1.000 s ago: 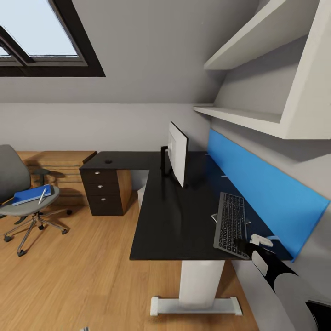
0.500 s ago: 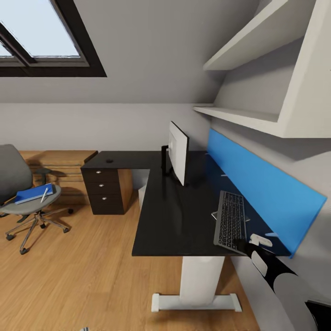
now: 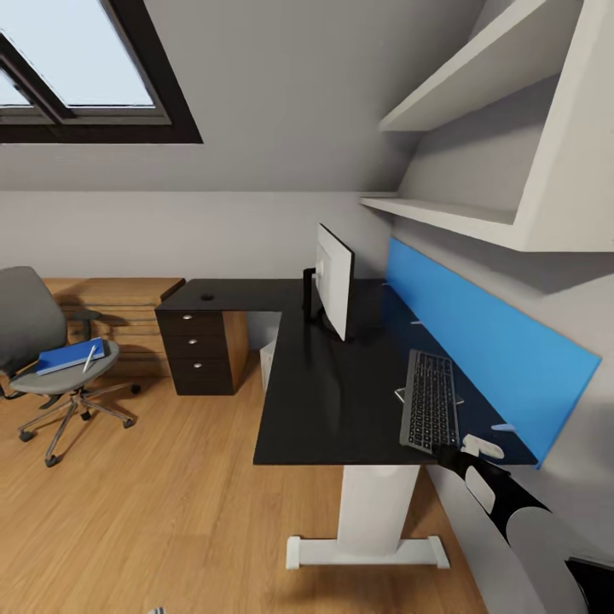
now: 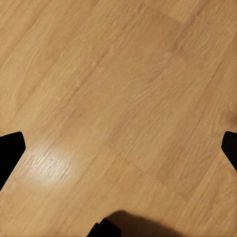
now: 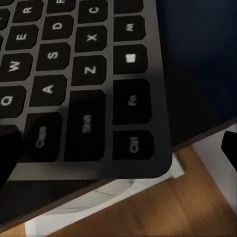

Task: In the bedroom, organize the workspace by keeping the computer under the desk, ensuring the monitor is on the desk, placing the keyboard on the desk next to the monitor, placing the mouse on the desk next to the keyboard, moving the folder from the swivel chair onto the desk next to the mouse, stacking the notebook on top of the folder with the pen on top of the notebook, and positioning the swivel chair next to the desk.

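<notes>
The black-topped desk [image 3: 324, 401] carries the monitor [image 3: 334, 281], seen edge-on near its corner, and the keyboard [image 3: 429, 409] lying lengthwise along the blue back panel. My right gripper [image 3: 445, 452] is at the keyboard's near end. In the right wrist view this gripper [image 5: 118, 153] is open, with the keyboard's Ctrl corner [image 5: 133, 143] between its fingertips at the desk edge. At the left stands the swivel chair [image 3: 38, 333] with the blue folder [image 3: 68, 356] and the white pen [image 3: 89, 358] on its seat. My left gripper [image 4: 118, 148] hangs open above bare floor. The mouse is on the desk's far wing; the notebook is out of view.
A black drawer unit [image 3: 200, 350] stands under the desk's far wing, with a wooden chest [image 3: 119, 298] behind the chair. A pale box [image 3: 269, 360] sits under the desk. White shelves [image 3: 460, 217] hang above the blue panel [image 3: 477, 341]. Wood floor [image 3: 170, 512] lies open between chair and desk.
The whole head view has shifted slightly, so the camera has moved. My right gripper stays at the keyboard's near end. The chair and its load have not moved.
</notes>
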